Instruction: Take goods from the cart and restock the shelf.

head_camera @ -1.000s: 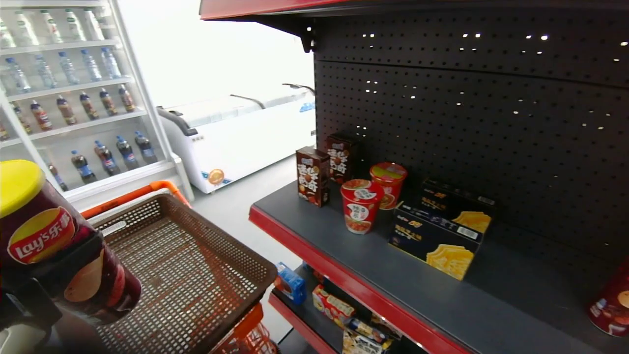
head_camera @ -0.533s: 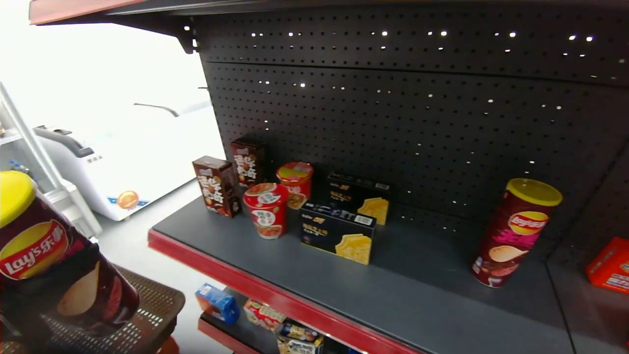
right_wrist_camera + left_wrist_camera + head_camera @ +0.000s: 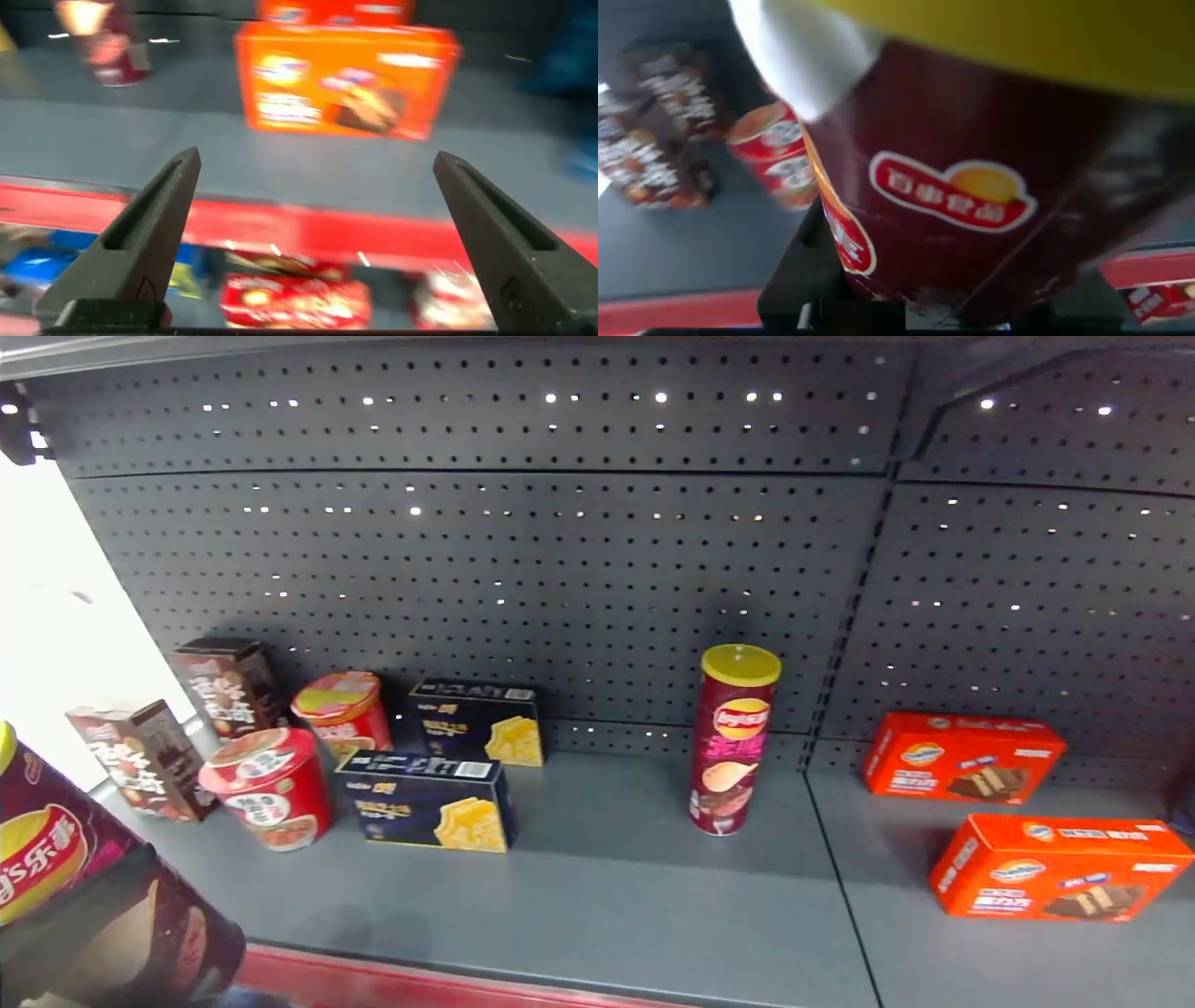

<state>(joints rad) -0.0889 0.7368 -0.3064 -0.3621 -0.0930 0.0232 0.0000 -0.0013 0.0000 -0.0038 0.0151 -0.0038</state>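
Head view: your left fingers (image 3: 103, 905) pinch the chip can (image 3: 47, 859); set it upright beside the shelved can (image 3: 735, 737); right fingers (image 3: 140, 243) spread.

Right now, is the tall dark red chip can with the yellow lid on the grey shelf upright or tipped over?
Upright: the dark red chip can stands on its base on the grey shelf, yellow lid on top.

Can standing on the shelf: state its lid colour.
Yellow; the lid shows best in head view.

Maroon chip can (image 3: 93, 896) with yellow lid, 2 orange boxes (image 3: 1055, 868), 2 red cups (image 3: 271, 789), grey hole-dotted pegboard (image 3: 560, 569).
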